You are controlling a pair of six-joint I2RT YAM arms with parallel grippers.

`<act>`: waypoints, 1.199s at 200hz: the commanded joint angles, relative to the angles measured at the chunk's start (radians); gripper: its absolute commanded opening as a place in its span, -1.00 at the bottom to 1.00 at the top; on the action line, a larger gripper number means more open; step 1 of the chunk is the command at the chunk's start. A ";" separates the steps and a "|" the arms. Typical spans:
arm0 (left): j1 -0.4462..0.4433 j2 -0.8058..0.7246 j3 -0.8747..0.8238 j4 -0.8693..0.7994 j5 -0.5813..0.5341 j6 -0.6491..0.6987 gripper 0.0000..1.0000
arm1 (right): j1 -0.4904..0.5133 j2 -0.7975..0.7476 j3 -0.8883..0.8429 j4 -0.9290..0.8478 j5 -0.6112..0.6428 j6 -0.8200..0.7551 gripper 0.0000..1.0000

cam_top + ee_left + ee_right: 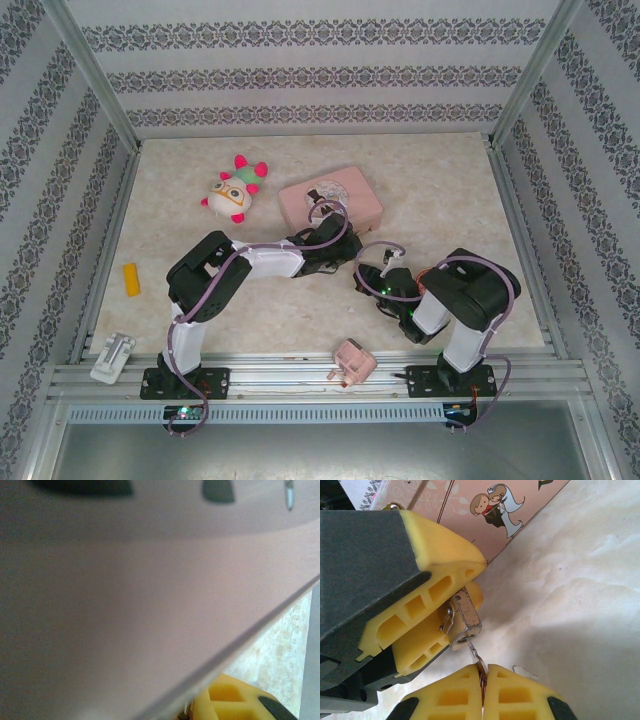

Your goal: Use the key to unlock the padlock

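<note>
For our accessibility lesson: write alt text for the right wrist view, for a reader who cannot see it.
The right gripper, shut on a thin grey metal key, points it at the base of a small brass padlock clamped by the yellow-fingered left gripper. A pink illustrated tin box lies behind.

We see a pale marbled table (450, 190). On it we find a pink illustrated tin (350, 190) toward the back, a plush toy (232, 190) just left of it, and a yellow block (130, 279) near the left edge. A pink plug (351, 362) and a white piece (112, 357) rest by the near rail (270, 378).
</note>
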 commanded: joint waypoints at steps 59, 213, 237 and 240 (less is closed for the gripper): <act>0.014 -0.045 -0.016 0.096 -0.035 -0.061 -0.78 | -0.009 0.061 -0.016 0.042 -0.021 0.034 -1.00; 0.015 -0.051 -0.020 0.113 -0.041 -0.064 -0.78 | -0.009 0.079 -0.013 0.042 -0.020 0.046 -1.00; 0.015 -0.049 -0.021 0.120 -0.032 -0.063 -0.78 | -0.009 0.077 0.002 0.042 -0.033 0.044 -1.00; 0.015 -0.049 -0.021 0.121 -0.031 -0.063 -0.78 | -0.008 0.076 0.003 0.042 -0.034 0.043 -1.00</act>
